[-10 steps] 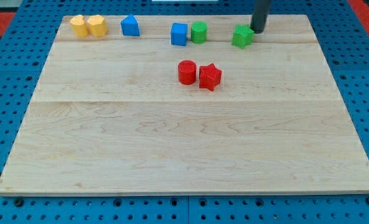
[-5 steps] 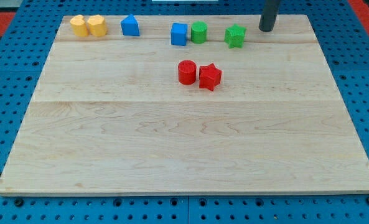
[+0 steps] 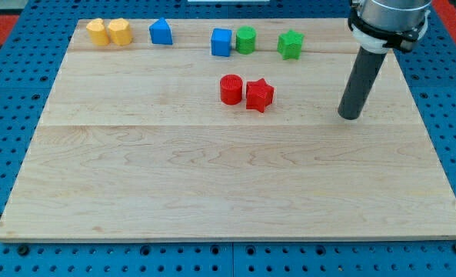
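Note:
My tip (image 3: 351, 116) rests on the wooden board (image 3: 212, 177) at the view's right, touching no block. The nearest block is the red star (image 3: 260, 95), well to its left, which sits against the red cylinder (image 3: 231, 89). Above and left of my tip lies the green star (image 3: 291, 45). Further left along the top edge stand the green cylinder (image 3: 246, 39) and the blue cube (image 3: 221, 42), side by side.
A blue house-shaped block (image 3: 161, 31) and two yellow blocks (image 3: 97, 31) (image 3: 119, 31) sit at the board's top left. The board lies on a blue pegboard table (image 3: 12, 92).
The rod has swung from the top edge beside the green star down and to the right onto the open board. The green star shifted slightly left early on and now rests.

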Controlling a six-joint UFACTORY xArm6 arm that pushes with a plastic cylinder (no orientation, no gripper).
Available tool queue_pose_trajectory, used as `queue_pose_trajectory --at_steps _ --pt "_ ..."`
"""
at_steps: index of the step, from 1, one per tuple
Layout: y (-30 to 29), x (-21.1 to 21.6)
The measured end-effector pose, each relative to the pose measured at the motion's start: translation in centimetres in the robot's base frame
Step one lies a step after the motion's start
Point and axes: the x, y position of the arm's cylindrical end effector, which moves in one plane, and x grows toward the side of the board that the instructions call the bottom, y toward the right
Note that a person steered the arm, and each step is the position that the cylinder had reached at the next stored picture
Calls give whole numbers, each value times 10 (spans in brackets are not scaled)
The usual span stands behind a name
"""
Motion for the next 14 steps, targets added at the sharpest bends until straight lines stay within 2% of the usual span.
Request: queue_pose_trajectory --at_steps 1,2,6,9,11,14 --pt "0 14" --pt "-17 11" --pt "-120 -27" --pt "-109 -56" --pt "-255 -57" --pt "-380 -48"
